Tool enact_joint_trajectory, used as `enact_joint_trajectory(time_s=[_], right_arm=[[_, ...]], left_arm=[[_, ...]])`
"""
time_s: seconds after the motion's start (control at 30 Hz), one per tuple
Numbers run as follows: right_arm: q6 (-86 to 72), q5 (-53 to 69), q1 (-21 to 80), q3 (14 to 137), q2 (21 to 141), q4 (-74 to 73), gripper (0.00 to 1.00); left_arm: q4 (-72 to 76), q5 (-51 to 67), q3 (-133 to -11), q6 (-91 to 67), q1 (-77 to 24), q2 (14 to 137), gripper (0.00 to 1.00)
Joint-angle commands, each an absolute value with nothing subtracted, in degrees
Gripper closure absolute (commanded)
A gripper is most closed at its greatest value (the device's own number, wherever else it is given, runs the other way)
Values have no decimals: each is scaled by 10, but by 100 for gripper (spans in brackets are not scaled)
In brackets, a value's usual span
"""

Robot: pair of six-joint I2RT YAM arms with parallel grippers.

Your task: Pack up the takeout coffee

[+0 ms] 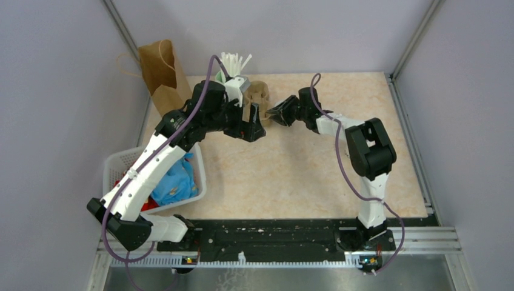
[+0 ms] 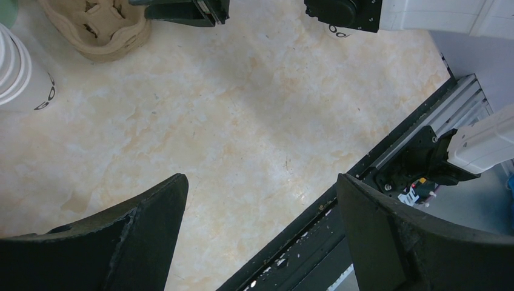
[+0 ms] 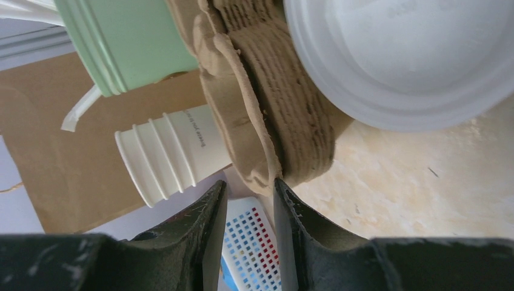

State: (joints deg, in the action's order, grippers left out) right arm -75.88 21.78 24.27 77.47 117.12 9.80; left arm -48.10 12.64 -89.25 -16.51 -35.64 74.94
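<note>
The takeout coffee shows as a round white plastic lid (image 3: pixel 400 60) close in the right wrist view, lying against the brown pulp carrier tray (image 3: pixel 273 109); its cup side is hidden. My right gripper (image 3: pixel 250 185) has its jaws a narrow gap apart. Nothing is between them, and the tray's lip touches one fingertip (image 3: pixel 280 185). In the top view the right gripper (image 1: pixel 274 115) points at the tray (image 1: pixel 257 96). My left gripper (image 1: pixel 254 126) hovers just left of it. It is wide open and empty above bare table in its wrist view (image 2: pixel 260 182).
A stack of lidless paper cups (image 3: pixel 176 154) lies next to the tray and also shows in the left wrist view (image 2: pixel 21 73). A green cup of straws (image 1: pixel 233 70) and a brown paper bag (image 1: pixel 160 73) stand at the back. A white basket (image 1: pixel 118 163) sits at the near left.
</note>
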Motion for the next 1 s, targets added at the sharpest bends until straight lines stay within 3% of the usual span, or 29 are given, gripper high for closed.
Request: enact_joint_trajectory(time_s=[0.0, 0.67, 0.97], right_arm=[[-761, 214, 253, 805, 1183, 109, 66], [-749, 212, 254, 767, 1155, 106, 60], [-753, 212, 257, 801, 1177, 112, 66]], left_arm=[[-469, 134, -908, -157, -352, 746, 2], [-470, 144, -903, -154, -346, 743, 2], [-475, 146, -905, -149, -344, 742, 2]])
